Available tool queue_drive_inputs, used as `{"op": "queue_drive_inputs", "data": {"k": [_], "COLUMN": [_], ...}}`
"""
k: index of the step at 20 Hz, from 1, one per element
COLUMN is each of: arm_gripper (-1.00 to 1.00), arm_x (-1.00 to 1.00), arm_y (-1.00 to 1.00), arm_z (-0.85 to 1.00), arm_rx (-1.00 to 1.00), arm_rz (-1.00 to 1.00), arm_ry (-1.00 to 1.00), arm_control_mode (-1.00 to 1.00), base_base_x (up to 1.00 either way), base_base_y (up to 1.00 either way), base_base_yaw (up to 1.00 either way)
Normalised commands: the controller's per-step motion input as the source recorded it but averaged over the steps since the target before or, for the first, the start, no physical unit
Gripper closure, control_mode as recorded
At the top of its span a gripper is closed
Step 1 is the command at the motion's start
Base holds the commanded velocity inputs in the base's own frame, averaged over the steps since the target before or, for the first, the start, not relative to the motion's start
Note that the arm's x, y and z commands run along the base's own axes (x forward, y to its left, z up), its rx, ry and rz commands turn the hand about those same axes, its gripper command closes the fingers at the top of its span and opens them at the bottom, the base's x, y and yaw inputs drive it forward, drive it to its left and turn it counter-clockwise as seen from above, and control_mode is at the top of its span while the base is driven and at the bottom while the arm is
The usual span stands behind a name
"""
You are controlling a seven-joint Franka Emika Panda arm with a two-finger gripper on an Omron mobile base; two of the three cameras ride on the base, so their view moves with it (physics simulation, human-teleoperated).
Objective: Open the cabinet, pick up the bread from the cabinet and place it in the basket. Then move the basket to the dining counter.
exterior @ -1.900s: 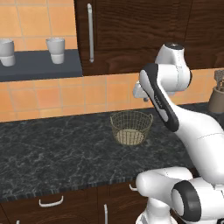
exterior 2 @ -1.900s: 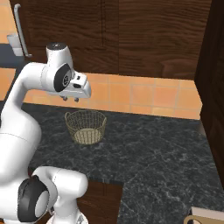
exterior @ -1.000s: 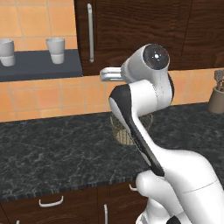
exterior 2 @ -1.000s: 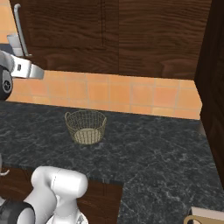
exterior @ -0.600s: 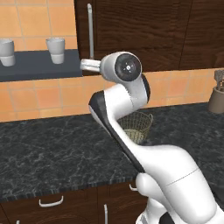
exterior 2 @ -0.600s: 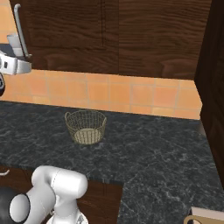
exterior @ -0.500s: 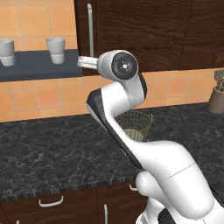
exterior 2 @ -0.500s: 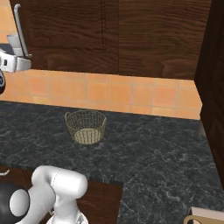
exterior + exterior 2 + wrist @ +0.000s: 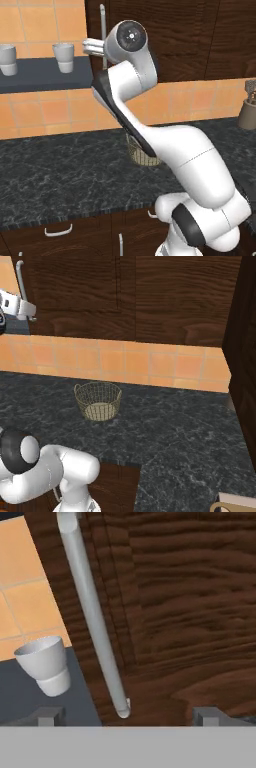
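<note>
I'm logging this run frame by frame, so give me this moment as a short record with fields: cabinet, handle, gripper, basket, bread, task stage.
cabinet: dark wood wall cabinet, door shut
handle: vertical silver bar handle at the door's left edge
gripper: gripper raised to the door, jaws apart either side of the handle's lower end, not closed on it
basket: wire basket upright on the black granite worktop, nothing in it
bread: presumably behind the shut door
task stage: approaching the handle; door not yet opened
</note>
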Motion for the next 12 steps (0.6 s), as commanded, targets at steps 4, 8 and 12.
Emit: {"op": "queue_drive_inputs", "data": {"k": [4,8,12], "arm_gripper": [-1.0,-1.0,-1.0], "arm_x": [0.73,0.36,0.72], "arm_y": [0.05,0.21,0.19], "arm_z": [0.05,0.0,0.0], "arm_rx": [0.0,0.0,0.0], "arm_rz": [0.0,0.0,0.0], "arm_ry": [0.03,0.03,0.0], "arm_control_mode": [-1.0,-1.0,-1.0], "base_base_x": [0.0,0.0,0.0], "base_base_y": [0.0,0.0,0.0], "base_base_yaw": [0.0,0.0,0.0]}}
